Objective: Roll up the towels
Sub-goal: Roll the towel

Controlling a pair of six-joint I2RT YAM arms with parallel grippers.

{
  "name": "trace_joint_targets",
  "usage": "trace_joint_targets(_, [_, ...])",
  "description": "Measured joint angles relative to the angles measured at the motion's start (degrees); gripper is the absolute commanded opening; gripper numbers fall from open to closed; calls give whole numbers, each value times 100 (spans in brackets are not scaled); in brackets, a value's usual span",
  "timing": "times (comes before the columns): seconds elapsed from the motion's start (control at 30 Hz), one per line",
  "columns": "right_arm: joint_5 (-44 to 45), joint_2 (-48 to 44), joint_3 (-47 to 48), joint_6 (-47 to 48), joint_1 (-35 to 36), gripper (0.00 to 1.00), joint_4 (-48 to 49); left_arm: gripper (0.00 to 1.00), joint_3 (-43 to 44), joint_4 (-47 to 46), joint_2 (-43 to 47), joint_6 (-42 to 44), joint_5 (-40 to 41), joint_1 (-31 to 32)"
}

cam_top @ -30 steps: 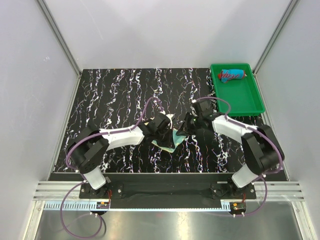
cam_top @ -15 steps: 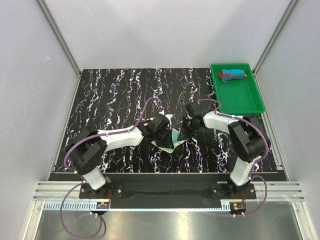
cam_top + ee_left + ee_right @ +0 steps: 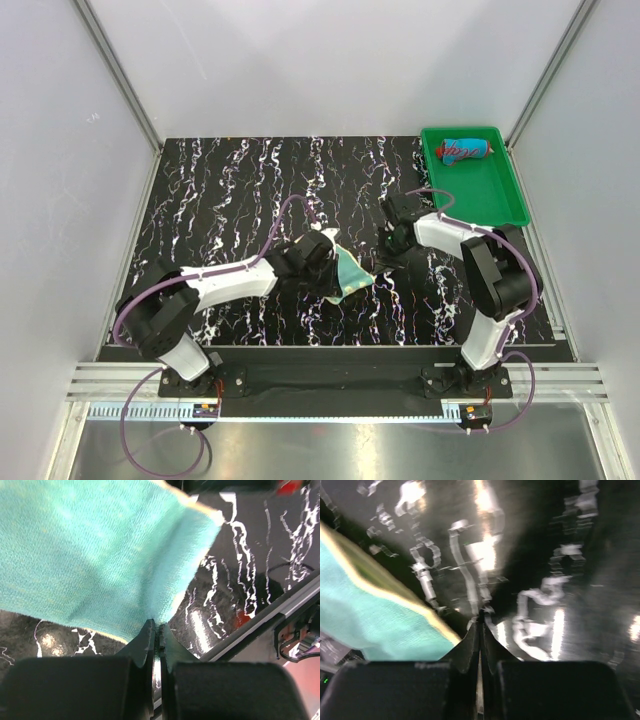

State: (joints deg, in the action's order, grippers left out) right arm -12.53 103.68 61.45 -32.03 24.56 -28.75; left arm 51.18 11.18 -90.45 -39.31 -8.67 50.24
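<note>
Left gripper (image 3: 157, 630) is clenched on one edge of the pale yellow cloth towel with teal-green patches (image 3: 350, 272), and the fabric fans out above its fingertips in the left wrist view. Right gripper (image 3: 481, 625) is pinched fully together with nothing between its tips. The towel's yellow-bordered edge sits at the lower left of that wrist view, near but apart.

From overhead the towel is unrolled and rumpled at the centre of the black, white-veined table (image 3: 230, 190), just right of the left wrist and down-left of the right gripper, with bare table between them. To help, the right arm would likely have to open and reach down-left for a free corner.

The light blue, red-marked towel roll (image 3: 465, 150) lies at the upper end of the green plastic tray (image 3: 490, 205), upper right. Whether the held towel is lifted or dragging is unclear, its long axis is partly hidden by the wrist, and the right wrist view is blurred.
</note>
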Motion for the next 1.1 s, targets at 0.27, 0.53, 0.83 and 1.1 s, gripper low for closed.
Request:
trace_joint_targets(0.27, [848,-352,122,208,-153,21,-566,0,-33,52,0,-17,-17,0])
trace_joint_targets(0.53, [1327,-1547,382,267,-153,25,-868,0,-179,-96,0,-184,-151,-31])
trace_joint_targets(0.83, [-122,-2776,-710,103,-157,13,376,0,-846,-852,-4,-890,-944,-741])
trace_joint_targets(1.1, [-1211,-2588,-1958,-476,-157,11,1572,0,-1261,-1615,-317,-1587,-1685,-1276])
